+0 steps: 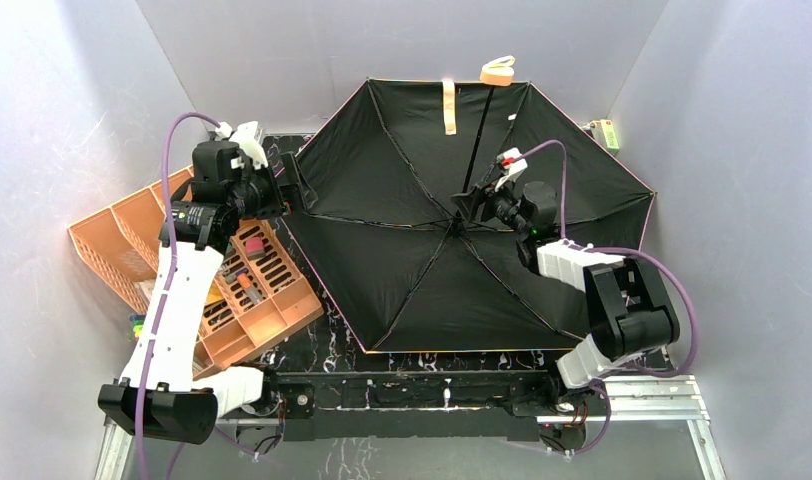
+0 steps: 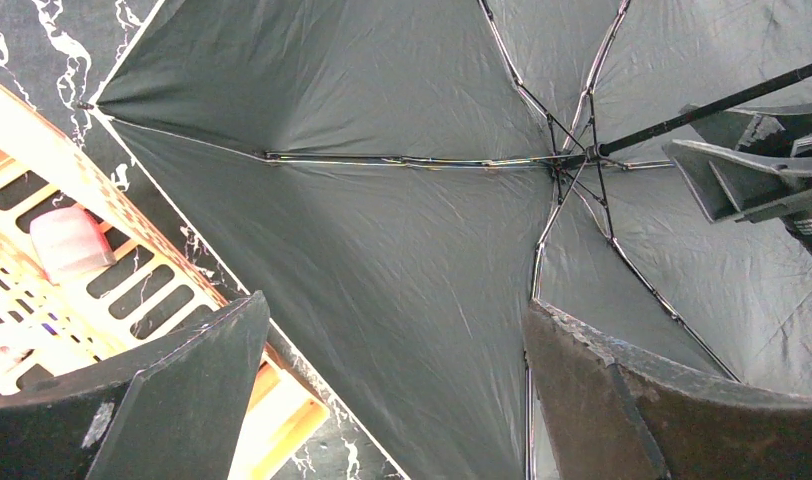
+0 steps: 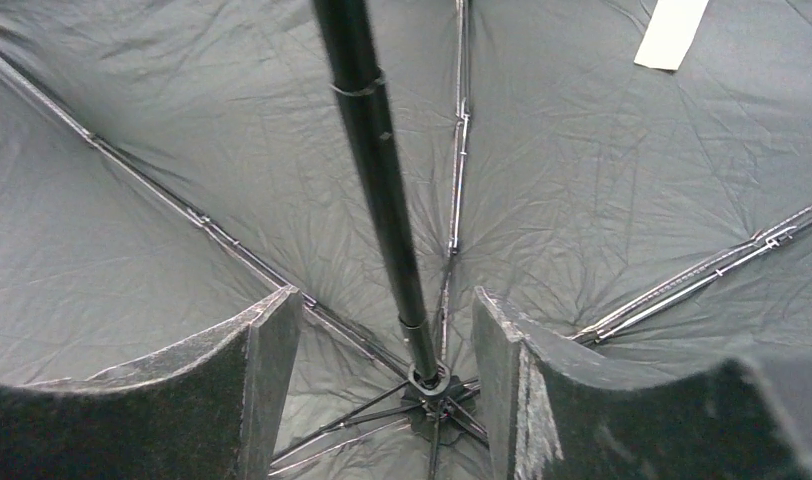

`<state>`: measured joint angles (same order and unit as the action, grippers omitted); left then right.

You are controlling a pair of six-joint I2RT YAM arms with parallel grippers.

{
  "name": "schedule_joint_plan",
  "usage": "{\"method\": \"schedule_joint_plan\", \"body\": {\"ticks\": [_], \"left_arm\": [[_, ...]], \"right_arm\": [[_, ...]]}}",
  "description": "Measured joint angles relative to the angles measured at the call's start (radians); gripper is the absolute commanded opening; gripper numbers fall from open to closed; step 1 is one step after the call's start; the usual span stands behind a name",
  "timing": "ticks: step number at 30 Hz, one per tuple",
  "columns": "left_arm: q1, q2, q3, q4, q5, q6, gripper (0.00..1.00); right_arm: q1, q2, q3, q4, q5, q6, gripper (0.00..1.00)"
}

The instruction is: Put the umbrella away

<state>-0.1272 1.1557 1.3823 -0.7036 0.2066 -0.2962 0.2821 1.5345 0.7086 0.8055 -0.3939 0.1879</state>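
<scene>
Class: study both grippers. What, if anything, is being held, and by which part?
Nothing is held. The right gripper straddles the umbrella shaft low down, jaws open and not touching it; the left gripper is open beside the canopy.

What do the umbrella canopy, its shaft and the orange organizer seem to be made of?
Umbrella canopy: likely thin woven fabric, matte black on the inside, showing fine creases.
Shaft: probably metal, glossy black, with straight telescoping sections that catch highlights.
Orange organizer: moulded plastic, it seems, with rigid slotted walls and an even colour.
</scene>
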Motion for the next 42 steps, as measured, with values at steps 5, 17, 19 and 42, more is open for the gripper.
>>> {"method": "schedule_joint_plan", "body": {"ticks": [5, 17, 19, 42], "left_arm": [[0.000, 0.000, -0.003, -0.008, 0.001, -0.002, 0.98], [0.000, -0.010, -0.017, -0.011, -0.009, -0.010, 0.98], [0.000, -0.014, -0.017, -0.011, -0.016, -0.017, 0.98], [0.000, -0.031, -0.024, -0.001, 0.016, -0.128, 0.98]], "right_arm": [[0.000, 0.074, 0.000, 0.088, 0.032, 0.005, 0.60], [0.002, 0.230, 0.029, 0.190, 0.015, 0.023, 0.35], [0.002, 0.241, 0.039, 0.198, 0.003, 0.022, 0.30], [0.003, 0.159, 0.071, 0.089, -0.108, -0.231, 0.00]]}}
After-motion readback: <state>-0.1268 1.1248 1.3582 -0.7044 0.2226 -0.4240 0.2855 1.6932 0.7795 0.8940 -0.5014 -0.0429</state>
